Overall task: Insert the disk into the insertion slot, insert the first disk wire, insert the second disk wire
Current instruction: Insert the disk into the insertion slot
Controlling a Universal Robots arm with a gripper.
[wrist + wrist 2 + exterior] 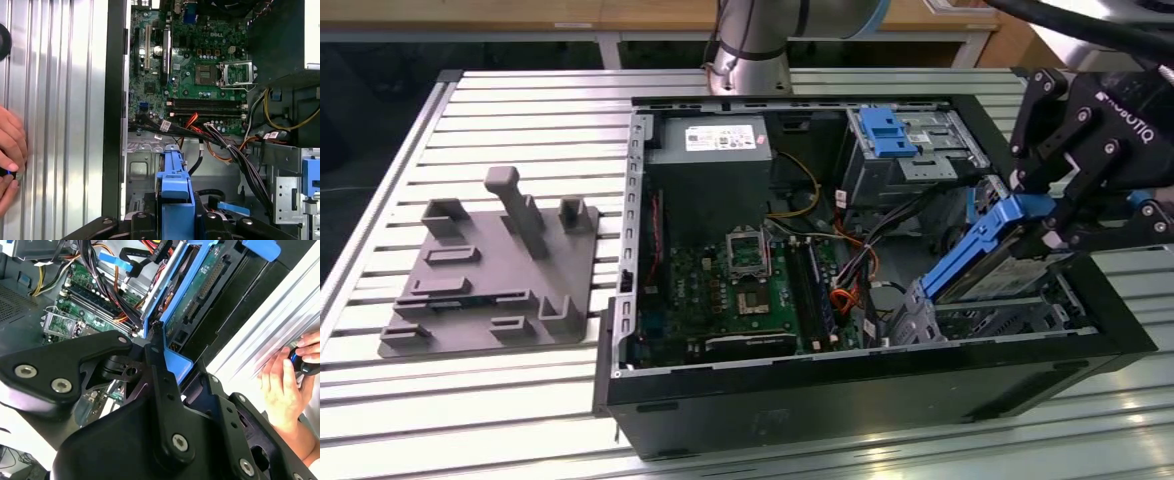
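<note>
Disk point(983, 262), tilted steeply, is pinched at its upper end by the gripper point(1034, 220), directly above the insertion slot point(994, 320).

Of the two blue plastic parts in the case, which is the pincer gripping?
The blue disk bracket, tilted in the pincer at the exterior view's right; the blue latch sits untouched on the taller bay.
</note>
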